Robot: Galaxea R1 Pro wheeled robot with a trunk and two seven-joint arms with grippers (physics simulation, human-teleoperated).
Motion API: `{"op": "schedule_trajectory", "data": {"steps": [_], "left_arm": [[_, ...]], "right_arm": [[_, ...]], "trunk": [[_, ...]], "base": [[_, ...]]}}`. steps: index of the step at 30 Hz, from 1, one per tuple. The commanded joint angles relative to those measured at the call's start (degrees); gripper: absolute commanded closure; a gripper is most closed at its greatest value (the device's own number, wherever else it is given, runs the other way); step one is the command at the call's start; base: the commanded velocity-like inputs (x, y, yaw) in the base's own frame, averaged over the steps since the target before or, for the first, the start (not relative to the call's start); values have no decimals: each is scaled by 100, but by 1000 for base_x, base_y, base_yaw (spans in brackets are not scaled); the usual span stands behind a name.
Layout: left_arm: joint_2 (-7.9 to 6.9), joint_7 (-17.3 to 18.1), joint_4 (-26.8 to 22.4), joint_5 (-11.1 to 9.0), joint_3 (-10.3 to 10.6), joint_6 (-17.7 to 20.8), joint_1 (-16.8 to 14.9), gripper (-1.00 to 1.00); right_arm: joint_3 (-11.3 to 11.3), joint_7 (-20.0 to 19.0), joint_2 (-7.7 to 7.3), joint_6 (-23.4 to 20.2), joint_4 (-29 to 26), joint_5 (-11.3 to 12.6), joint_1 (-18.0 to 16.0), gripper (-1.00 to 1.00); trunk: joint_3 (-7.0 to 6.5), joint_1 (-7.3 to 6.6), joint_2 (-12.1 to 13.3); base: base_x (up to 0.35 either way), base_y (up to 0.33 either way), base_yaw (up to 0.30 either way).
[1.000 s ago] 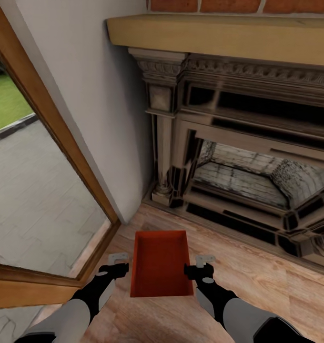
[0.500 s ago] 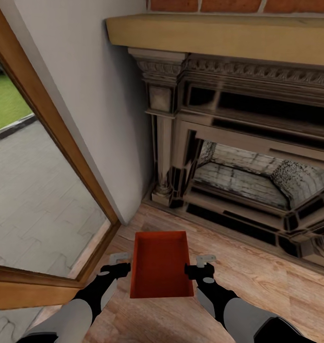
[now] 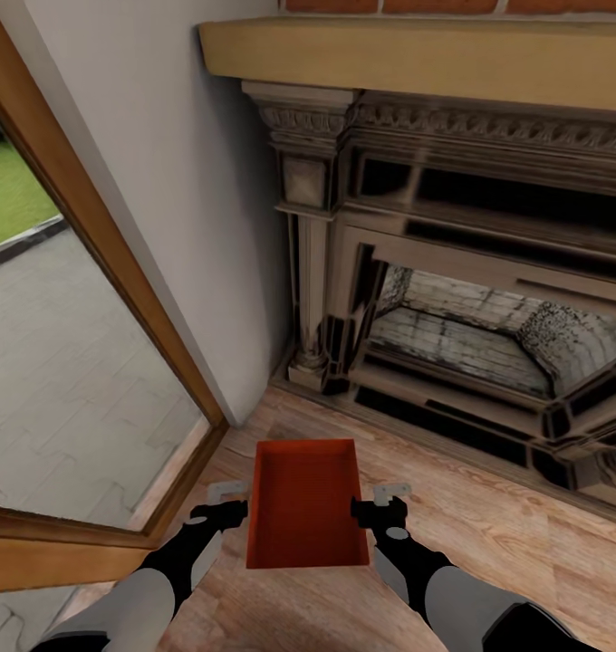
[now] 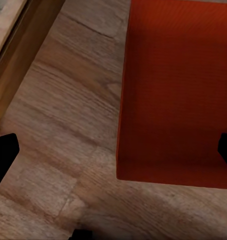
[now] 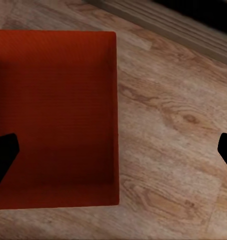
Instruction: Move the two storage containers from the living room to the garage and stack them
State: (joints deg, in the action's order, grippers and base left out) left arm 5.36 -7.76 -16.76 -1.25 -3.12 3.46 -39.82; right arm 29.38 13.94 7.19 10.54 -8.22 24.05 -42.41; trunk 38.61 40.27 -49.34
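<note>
So we're in the living room: light wood plank floor (image 3: 489,543), an ornate dark carved fireplace (image 3: 471,299) with a pale wooden mantel shelf (image 3: 417,59) and a strip of red brick (image 3: 435,5) above it. To the left there's a wood-framed glass door (image 3: 100,272) with grey paving and some grass outside.

The orange-red rectangular open-top storage container (image 3: 304,514) sits on the planks in front of the fireplace's left column. Left tool (image 3: 226,503) is just beside its left wall, right tool (image 3: 385,505) just beside its right wall. In both wrist views the dark fingertips are spread wide apart, so both are open, holding nothing.
</note>
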Motion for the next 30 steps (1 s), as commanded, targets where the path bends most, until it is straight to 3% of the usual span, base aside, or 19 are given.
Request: {"op": "schedule_trajectory", "data": {"steps": [1, 30], "left_arm": [[5, -5, -12, -14, -31, 32, 0, -100], [-11, 1, 243, 10, -22, 32, 0, -100]], "right_arm": [[50, 21, 1, 25, 4, 56, -4, -100], [77, 13, 4, 44, 225, 45, -4, -100]], "trunk": [[23, 23, -45], [543, 660, -1208]], "base": [[0, 0, 0], [0, 0, 0]]}}
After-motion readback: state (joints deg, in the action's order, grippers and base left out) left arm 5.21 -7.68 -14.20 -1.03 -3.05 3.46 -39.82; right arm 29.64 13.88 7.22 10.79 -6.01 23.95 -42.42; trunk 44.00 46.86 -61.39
